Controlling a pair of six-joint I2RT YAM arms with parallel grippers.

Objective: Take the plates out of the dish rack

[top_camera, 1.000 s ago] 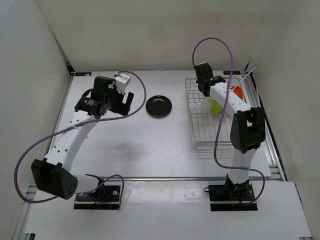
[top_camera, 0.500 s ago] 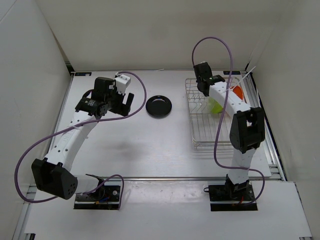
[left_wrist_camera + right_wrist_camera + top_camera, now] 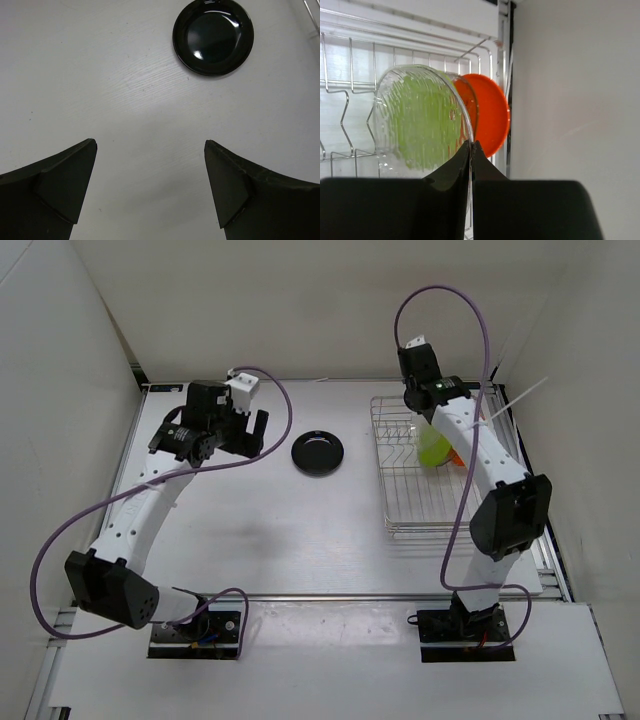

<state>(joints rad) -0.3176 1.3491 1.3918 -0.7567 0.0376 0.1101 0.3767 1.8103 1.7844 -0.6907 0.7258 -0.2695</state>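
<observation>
In the right wrist view a clear plate [image 3: 395, 150] is being lifted out of the dish rack [image 3: 345, 107], and my right gripper [image 3: 471, 146] is shut on its rim. A lime green plate [image 3: 433, 447] shows through the clear one, with an orange plate [image 3: 492, 117] behind it. From above, my right gripper [image 3: 427, 420] is raised above the dish rack [image 3: 400, 512] at its far end. The glossy black plate [image 3: 318, 452] lies flat on the table. My left gripper [image 3: 150, 185] hangs open above bare table, the black plate [image 3: 213, 36] ahead of it.
White walls close in the table on the left, back and right; the right wall [image 3: 575, 100] runs just beside the rack. A purple cable [image 3: 440, 300] loops above the right arm.
My right gripper has shut on the clear plate's rim and its wrist has swung up and back over the rack. The left wrist has shifted slightly toward the back.
</observation>
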